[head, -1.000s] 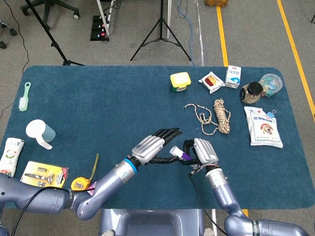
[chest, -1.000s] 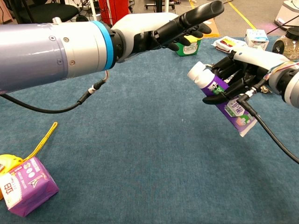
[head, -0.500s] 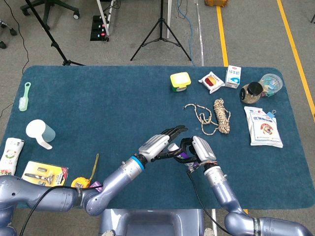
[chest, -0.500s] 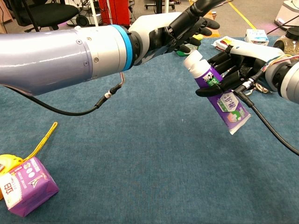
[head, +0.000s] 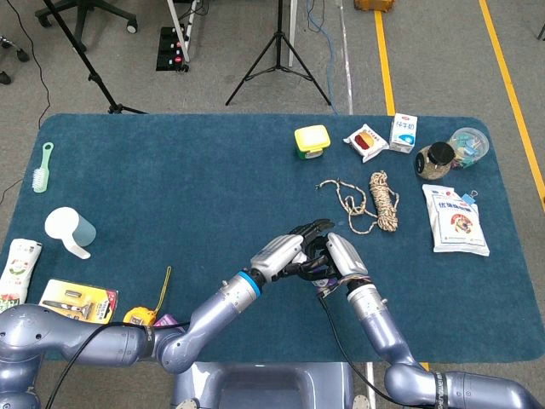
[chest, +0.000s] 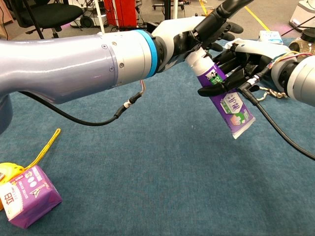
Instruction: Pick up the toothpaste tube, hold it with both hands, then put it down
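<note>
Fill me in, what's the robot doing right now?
The right hand holds a purple toothpaste tube in the air above the blue table, cap end up and tilted toward the left hand. The left hand is at the cap end, fingers over the top of the tube, though whether it grips it yet is hard to tell. So the tube is picked up and the two-handed hold is about forming; putting it down is not yet done.

Purple-white toothpaste tube (chest: 222, 96) tilted, cap up, off table.
</note>
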{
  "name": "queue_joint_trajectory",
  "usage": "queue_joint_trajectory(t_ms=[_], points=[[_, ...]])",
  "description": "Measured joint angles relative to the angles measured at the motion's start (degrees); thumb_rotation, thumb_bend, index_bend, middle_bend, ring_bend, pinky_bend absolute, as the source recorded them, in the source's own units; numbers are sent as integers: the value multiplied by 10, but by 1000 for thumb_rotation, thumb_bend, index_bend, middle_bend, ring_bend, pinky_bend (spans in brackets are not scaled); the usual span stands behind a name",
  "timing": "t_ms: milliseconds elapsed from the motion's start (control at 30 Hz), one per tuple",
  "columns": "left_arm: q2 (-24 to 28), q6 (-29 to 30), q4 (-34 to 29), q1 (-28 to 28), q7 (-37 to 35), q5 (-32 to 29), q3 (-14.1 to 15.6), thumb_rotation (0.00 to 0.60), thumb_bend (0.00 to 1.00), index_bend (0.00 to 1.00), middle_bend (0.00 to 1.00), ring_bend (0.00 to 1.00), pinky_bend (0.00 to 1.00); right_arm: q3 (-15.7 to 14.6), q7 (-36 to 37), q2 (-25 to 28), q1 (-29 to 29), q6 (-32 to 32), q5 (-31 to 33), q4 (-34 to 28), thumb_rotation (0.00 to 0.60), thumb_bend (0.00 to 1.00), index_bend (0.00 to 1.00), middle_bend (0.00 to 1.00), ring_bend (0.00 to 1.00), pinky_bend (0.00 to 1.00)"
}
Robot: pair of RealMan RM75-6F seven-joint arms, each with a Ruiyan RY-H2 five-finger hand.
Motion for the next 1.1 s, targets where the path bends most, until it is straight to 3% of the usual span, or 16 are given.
queue_joint_trajectory(t_ms=[267,1100], points=[[-22,34,12,-1,27,1,-5,0,0,0,0,0,0,10,3,1,10,-2,37,-8,600,446,736,960,998,995],[-54,48,30,6,41,1,-21,0,0,0,0,0,0,30,21,14,29,3,97,-35,600,517,748,977,1000,1000]])
